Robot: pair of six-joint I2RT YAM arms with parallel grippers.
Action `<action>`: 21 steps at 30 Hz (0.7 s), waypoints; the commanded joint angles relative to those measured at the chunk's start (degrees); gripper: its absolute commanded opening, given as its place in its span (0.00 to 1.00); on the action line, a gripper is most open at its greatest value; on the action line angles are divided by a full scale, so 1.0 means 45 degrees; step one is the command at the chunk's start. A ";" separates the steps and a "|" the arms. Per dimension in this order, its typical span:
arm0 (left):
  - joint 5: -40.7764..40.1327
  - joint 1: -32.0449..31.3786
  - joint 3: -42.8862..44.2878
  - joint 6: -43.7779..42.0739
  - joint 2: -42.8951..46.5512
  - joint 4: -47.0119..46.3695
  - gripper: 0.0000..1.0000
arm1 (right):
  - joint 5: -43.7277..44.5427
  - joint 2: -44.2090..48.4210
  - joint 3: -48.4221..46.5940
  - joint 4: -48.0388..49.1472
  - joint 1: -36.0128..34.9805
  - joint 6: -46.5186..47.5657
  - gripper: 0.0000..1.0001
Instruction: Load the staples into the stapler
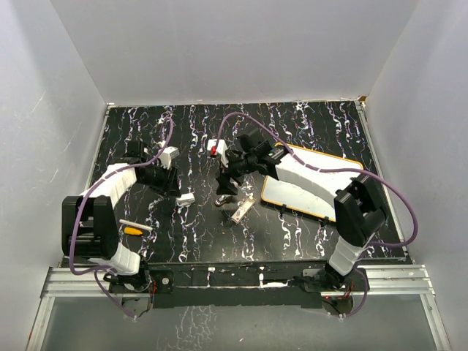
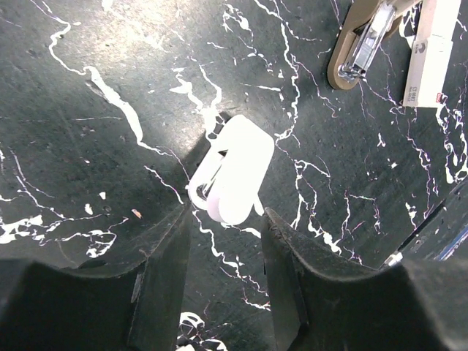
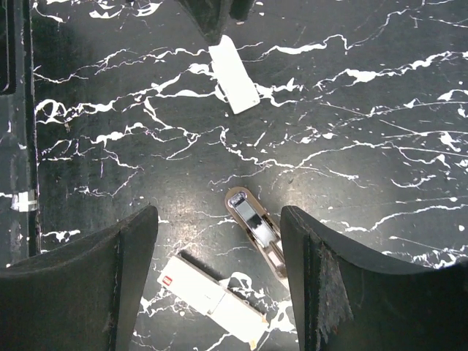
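Left tool (image 2: 227, 212) spread, empty; white piece (image 2: 232, 170) at its tips. Right tool (image 3: 219, 213) spread above stapler (image 3: 256, 232) and staples (image 3: 210, 298).

The stapler (image 3: 254, 227) shows shiny metal on a matt marbled table (image 3: 365, 110).

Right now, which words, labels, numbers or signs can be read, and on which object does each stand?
No text can be read.
Staple box: small dark print on its side, too blurred to read.
Same box: small red mark at one end, too small to read.
Stapler: no text visible.
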State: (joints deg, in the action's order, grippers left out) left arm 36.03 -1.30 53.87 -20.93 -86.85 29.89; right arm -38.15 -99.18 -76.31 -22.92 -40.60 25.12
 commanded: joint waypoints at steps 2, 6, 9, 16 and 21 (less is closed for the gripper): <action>-0.0002 -0.0251 -0.0133 -0.0040 -0.0064 -0.0097 0.41 | -0.0208 0.0756 0.0288 0.0386 0.0271 0.0063 0.70; -0.0530 -0.0296 -0.0162 -0.0168 -0.0404 -0.0013 0.38 | -0.0368 0.0802 0.0310 0.0384 0.0288 -0.0020 0.70; -0.0851 -0.0359 -0.0397 -0.0296 -0.0565 -0.0111 0.36 | -0.0352 0.0827 0.0298 0.0386 0.0282 -0.0036 0.70; -0.1180 -0.0557 -0.1032 -0.0229 -0.0881 -0.0660 0.30 | -0.0411 0.0802 0.0323 0.0387 0.0333 -0.0095 0.70; -0.1385 -0.0609 -0.1290 -0.0224 -0.0892 -0.0855 0.28 | -0.0355 0.0865 0.0364 0.0391 0.0446 -0.0078 0.70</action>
State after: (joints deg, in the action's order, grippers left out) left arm 30.41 -3.70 48.51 -21.26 -90.91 26.61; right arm -39.00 -97.80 -75.09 -22.98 -39.20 25.02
